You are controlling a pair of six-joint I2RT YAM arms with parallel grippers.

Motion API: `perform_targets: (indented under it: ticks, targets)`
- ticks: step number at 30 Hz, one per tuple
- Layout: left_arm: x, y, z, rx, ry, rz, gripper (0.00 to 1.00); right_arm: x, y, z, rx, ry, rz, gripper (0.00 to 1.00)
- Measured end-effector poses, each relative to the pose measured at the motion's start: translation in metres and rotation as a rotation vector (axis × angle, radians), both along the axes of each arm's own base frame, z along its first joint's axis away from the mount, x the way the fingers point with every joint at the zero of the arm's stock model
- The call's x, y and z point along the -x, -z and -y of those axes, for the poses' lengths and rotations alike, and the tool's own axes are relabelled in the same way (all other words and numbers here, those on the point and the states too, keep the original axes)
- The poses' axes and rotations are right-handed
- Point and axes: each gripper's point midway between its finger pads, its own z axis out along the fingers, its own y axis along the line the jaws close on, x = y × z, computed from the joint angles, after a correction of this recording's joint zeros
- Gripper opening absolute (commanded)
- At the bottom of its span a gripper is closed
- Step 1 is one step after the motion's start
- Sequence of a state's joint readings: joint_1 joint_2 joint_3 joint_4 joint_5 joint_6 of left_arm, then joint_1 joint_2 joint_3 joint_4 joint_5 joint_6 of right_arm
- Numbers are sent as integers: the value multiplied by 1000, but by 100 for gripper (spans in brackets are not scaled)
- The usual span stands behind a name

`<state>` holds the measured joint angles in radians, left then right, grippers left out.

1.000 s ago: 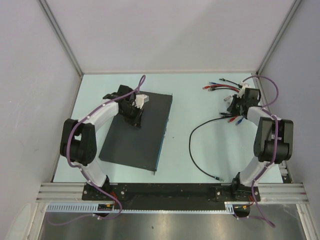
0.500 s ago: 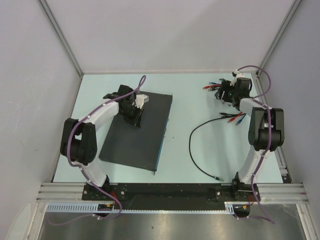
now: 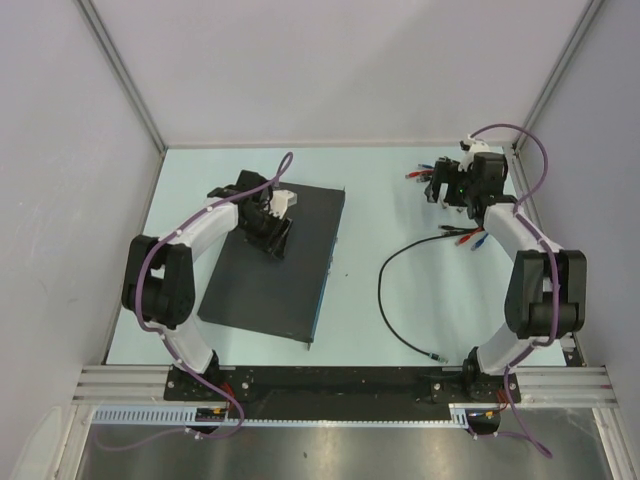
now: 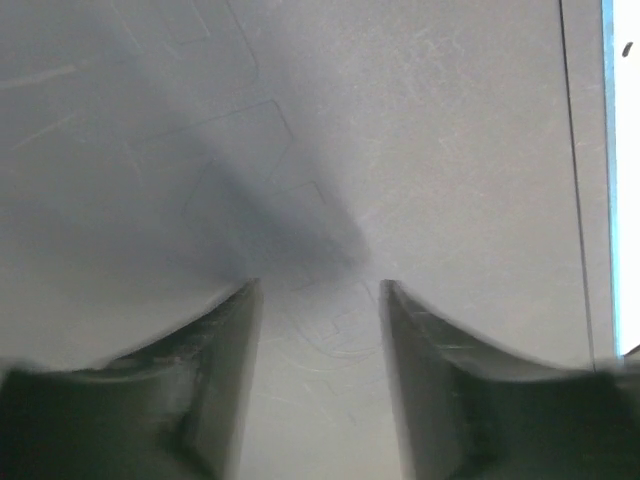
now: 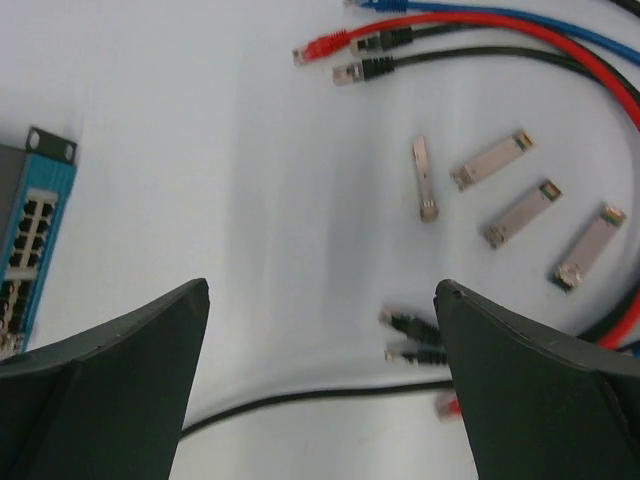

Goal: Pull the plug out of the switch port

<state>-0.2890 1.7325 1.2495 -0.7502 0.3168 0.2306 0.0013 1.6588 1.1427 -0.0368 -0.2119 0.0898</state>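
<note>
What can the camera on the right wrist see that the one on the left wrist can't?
Only the right wrist view shows red, blue and black cables with plugs, four little silver metal pieces, and the blue front of the switch with its rows of sockets. Only the left wrist view shows the switch's flat dark top from very close, filling nearly the whole picture. Both show their own hand, the right hand and the left hand, each with two dark fingers apart and nothing between them.
</note>
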Motion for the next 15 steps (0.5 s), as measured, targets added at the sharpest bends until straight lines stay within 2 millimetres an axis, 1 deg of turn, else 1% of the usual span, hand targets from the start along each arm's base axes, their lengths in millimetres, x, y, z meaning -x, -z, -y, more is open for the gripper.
perform_targets:
  ticks: [2,6,8,9,11,12,15]
  targets:
    - [-1,0,-1,-5,3,5,100,14,-4,1,46,8,-30,100]
    - [0,-1,-8,-35,-20,25,100,52,2,-7,141,14,-150,100]
    - [-2,-7,-13,-58,-44,52,100,74,4,-14,175,4,-211,100]
    - [-5,-12,-15,-70,-59,74,100,81,2,-17,184,-2,-224,99]
    - [-9,-24,-19,-82,-83,115,100,92,-9,-20,206,-6,-228,100]
    - [-13,-35,-21,-86,-94,147,99,95,-18,-21,214,-6,-213,100]
    - [-35,-80,-21,-60,-128,316,100,99,-52,-25,225,-4,-123,100]
